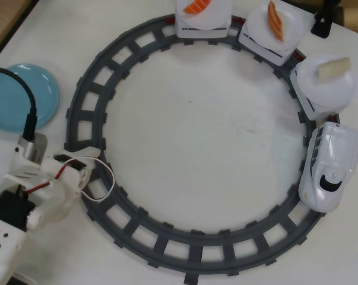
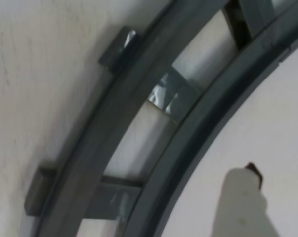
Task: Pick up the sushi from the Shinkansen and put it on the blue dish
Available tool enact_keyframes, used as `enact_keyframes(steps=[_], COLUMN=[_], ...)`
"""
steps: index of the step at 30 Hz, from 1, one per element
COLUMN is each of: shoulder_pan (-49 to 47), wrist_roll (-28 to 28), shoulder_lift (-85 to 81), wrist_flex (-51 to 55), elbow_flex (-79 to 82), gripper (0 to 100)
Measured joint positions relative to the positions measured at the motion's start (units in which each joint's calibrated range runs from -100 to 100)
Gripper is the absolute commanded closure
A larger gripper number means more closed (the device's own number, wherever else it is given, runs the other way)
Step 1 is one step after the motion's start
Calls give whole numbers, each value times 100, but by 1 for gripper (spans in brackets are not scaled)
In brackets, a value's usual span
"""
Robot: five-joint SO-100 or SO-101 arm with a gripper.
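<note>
Overhead view: grey circular track (image 1: 137, 234) on white table (image 1: 196, 130). Shinkansen (image 1: 330, 169) at right side of loop, nose pointing toward lower edge of view, black nose mark visible. Three cars coupled behind it, running up and around the upper right arc, each carrying a round white plate.

Car nearest the engine: pale cream block (image 1: 333, 67) on its plate (image 1: 327, 89). Middle car: sushi (image 1: 275, 20), orange topping up, lying on its plate (image 1: 288, 27). Last car, partly cut by top edge: second sushi (image 1: 197, 6), likewise resting on its plate.

Blue dish (image 1: 15, 98) at left edge, outside the track, nothing on it; black cable (image 1: 21, 95) arcs across it.

Arm (image 1: 30, 190) at lower left, white housing, red and white wires exposed. Gripper (image 1: 86, 169) over left arc of track, well apart from train and both sushi pieces.

Wrist view: blurred close-up of track rails and ties running diagonally. One pale fingertip (image 2: 245, 197) with dark tip at lower right, over bare table inside the loop. Second finger not seen; opening width cannot be told. Nothing seen held.
</note>
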Motion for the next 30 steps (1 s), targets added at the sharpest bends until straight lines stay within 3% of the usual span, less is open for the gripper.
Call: enact_keyframes(steps=[9, 17, 30], shoulder_pan=[204, 1316, 2771], wrist_roll=[0, 0, 641], shoulder_lift=[8, 8, 118], wrist_flex=[538, 1529, 2143], elbow_flex=[-622, -2049, -3275], gripper=[82, 82, 81])
